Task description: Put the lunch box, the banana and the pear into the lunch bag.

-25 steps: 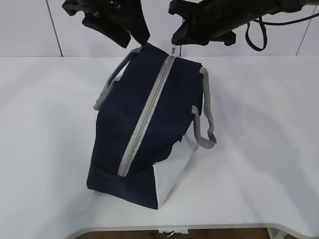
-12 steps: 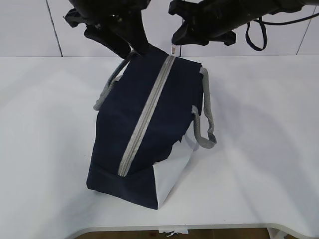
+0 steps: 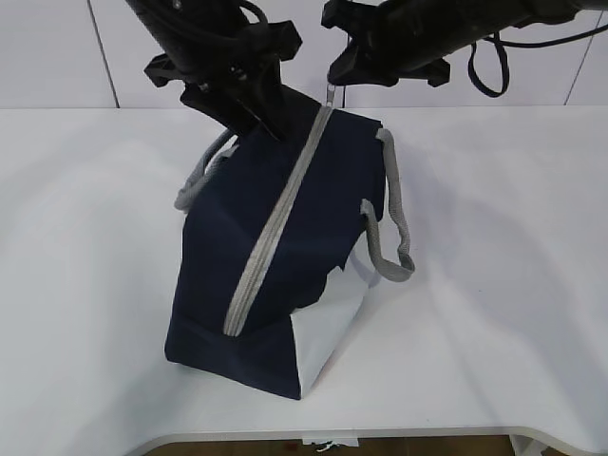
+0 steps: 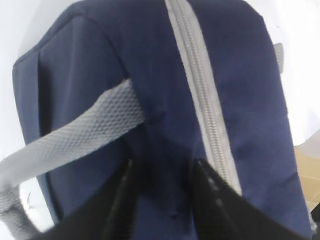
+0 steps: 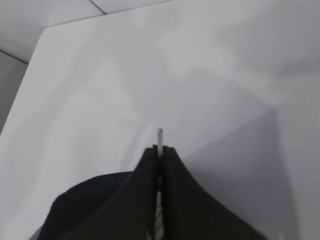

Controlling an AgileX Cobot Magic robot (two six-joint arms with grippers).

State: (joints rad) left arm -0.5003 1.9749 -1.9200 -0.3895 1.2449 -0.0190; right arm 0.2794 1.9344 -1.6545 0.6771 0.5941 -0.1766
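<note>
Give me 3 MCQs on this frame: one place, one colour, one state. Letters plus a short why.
1. Where does the left tool sit?
A. on the lunch bag top, left of the zipper
B. on the bare table
C. under the bag

2. What colour are the strap handles?
A. red
B. grey
C. navy

3. What state is the zipper in?
A. fully open
B. half open
C. closed along its visible length

Answers:
1 A: the left wrist view shows open fingers against the navy fabric beside the zipper.
2 B: both straps look grey.
3 C: no gap shows, and the right tool is shut on the zipper pull at the far end.
</note>
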